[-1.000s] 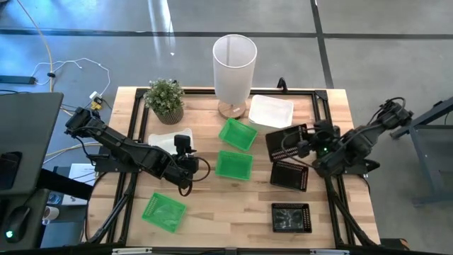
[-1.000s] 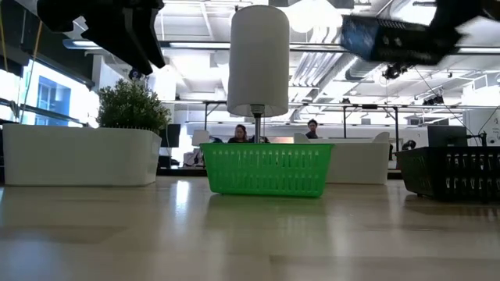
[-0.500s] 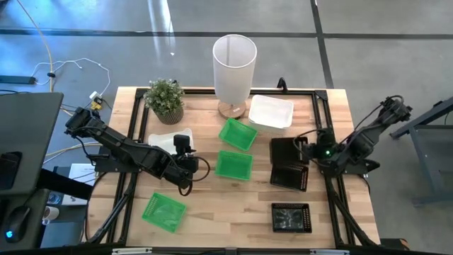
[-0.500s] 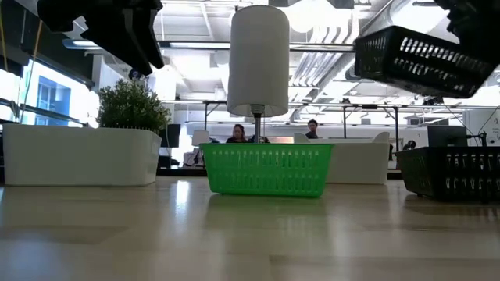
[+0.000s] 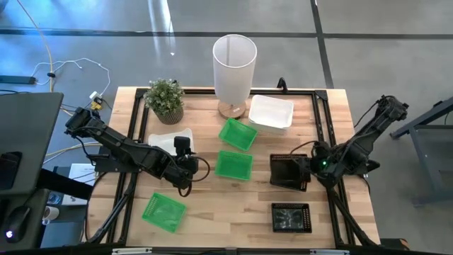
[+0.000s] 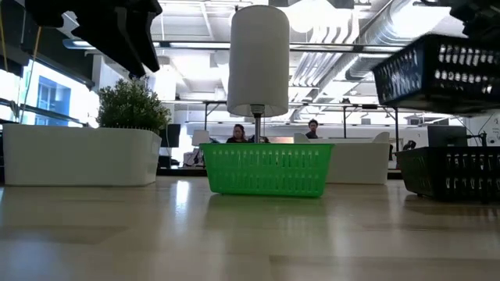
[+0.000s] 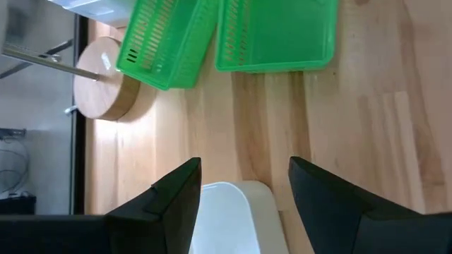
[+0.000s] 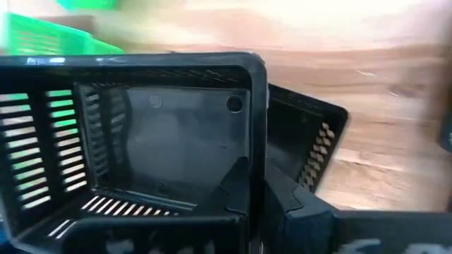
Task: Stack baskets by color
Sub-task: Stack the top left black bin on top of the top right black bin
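My right gripper (image 5: 312,164) is shut on a black mesh basket (image 5: 286,168) and holds it in the air over a second black basket (image 6: 453,173) that rests on the table near the right edge. A third black basket (image 5: 291,217) lies nearer the front. Three green baskets (image 5: 237,134) (image 5: 233,164) (image 5: 163,211) lie apart on the table. One white basket (image 5: 271,111) sits at the far side. My left gripper (image 7: 244,204) hangs open above another white basket (image 7: 227,215) at the left, well off the table. My right gripper pinches one end wall of the black basket at its rim (image 8: 258,159), with one finger inside the basket and one outside. The fingers slant down from the table's right side. The basket is lifted clear, open side up, a little tilted, above the other black basket (image 8: 311,141).
A tall white cylindrical lamp (image 5: 234,64) on a round wooden foot stands at the far middle, with a potted plant (image 5: 165,99) to its left. Bare wood lies along the near edge between the green and black baskets. People sit in the room beyond the table.
My right gripper has gone down and toward the table's near edge with the black basket, rolling as it went. The basket has turned about and now hangs over the black basket on the table.
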`<state>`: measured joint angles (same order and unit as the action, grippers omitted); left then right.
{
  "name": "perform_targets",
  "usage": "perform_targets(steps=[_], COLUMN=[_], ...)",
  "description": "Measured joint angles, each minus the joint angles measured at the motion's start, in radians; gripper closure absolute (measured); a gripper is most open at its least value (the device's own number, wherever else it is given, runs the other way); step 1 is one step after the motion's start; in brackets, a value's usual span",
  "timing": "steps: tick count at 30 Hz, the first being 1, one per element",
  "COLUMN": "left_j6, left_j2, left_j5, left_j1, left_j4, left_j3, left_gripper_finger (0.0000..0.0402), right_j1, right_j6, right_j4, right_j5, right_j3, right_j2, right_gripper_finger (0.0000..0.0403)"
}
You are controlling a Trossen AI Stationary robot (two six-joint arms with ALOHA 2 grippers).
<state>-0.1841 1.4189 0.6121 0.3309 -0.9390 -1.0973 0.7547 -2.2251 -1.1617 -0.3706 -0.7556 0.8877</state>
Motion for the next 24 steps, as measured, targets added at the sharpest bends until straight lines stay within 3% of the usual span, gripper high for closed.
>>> perform_targets(steps=[12, 19, 24], left_j6=[-0.022, -0.023, -0.024], left_j2=[0.000, 0.000, 0.000], left_j5=[-0.007, -0.007, -0.007], left_j1=[0.038, 0.046, 0.046], left_j4=[-0.050, -0.051, -0.051], left_j3=[0.000, 0.000, 0.000], left_gripper_finger=[0.0209, 0.0218, 0.0218], right_j1=[-0.017, -0.017, -0.041], right_j6=[-0.002, -0.018, -0.019], right_j4=[-0.026, -0.083, -0.068], right_j5=[0.009, 0.106, 0.120], right_j3=[0.000, 0.000, 0.000], right_j2=[0.083, 0.082, 0.091], right_gripper_finger=[0.0403, 0.0403, 0.0403])
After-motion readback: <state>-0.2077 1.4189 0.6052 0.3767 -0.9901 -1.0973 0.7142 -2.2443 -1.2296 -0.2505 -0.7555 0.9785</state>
